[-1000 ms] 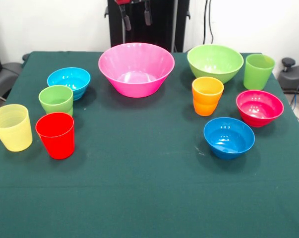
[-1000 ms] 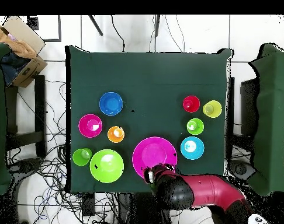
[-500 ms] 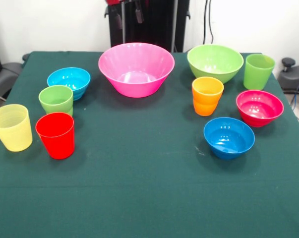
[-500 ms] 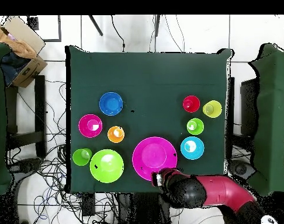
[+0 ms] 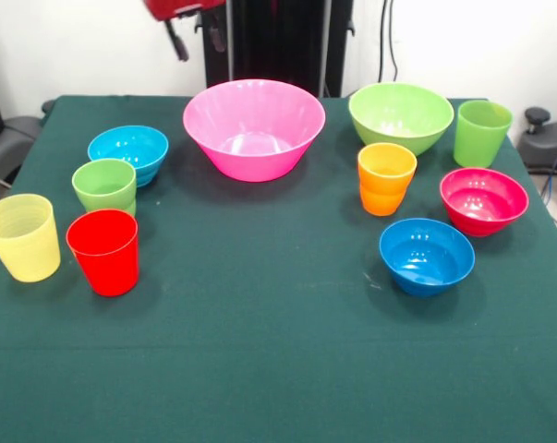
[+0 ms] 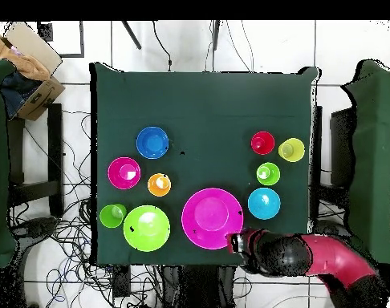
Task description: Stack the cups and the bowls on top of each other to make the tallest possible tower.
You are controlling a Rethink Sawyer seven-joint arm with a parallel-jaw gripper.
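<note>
While the gripper (image 5: 195, 39) hangs open and empty, 10 smooth plastic vessels sit apart (none stacked). Round pink bowl (image 5: 253, 127) is widest.

Glossy, smooth plastic throughout the cups (image 5: 107, 251) and bowls (image 5: 253, 126), slightly translucent in the pale yellow cup (image 5: 21, 237). Beneath them, matt dark green cloth over the table (image 5: 278, 351), finely woven, faintly speckled.

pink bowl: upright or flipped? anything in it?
Upright and empty. The pink bowl has its rim up and a bare inside in both views; nothing is stacked in it.
</note>
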